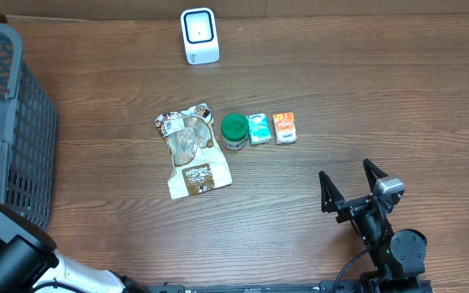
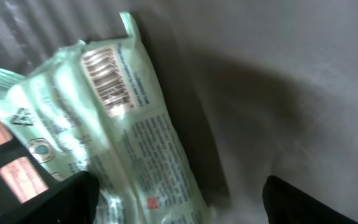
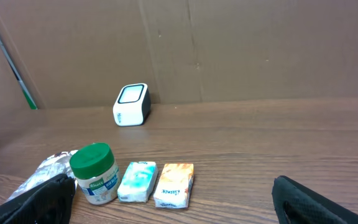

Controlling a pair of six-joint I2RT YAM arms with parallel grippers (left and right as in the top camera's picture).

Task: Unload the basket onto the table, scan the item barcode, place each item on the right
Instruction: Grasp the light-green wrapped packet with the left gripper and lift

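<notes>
Left claw (image 2: 179, 186) spread wide above a pale green packet (image 2: 123, 124), pinching nothing.
Packet lies just ahead, nearer one finger, long axis running away from the claw, barcode (image 2: 107, 78) up, seemingly in the basket (image 1: 31, 138); overhead hides it but shows the scanner (image 1: 199, 37) well apart.

Clearance | you had bare table (image 1: 365, 73) from the right gripper (image 1: 344, 168) up to the orange packet | centre was blocked by foil bag (image 1: 192, 150), green-lidded jar (image 1: 234, 130), teal packet (image 1: 259, 129), orange packet (image 1: 284, 128) in a close row | basket (image 1: 23, 122) wall closed your left edge.
</notes>
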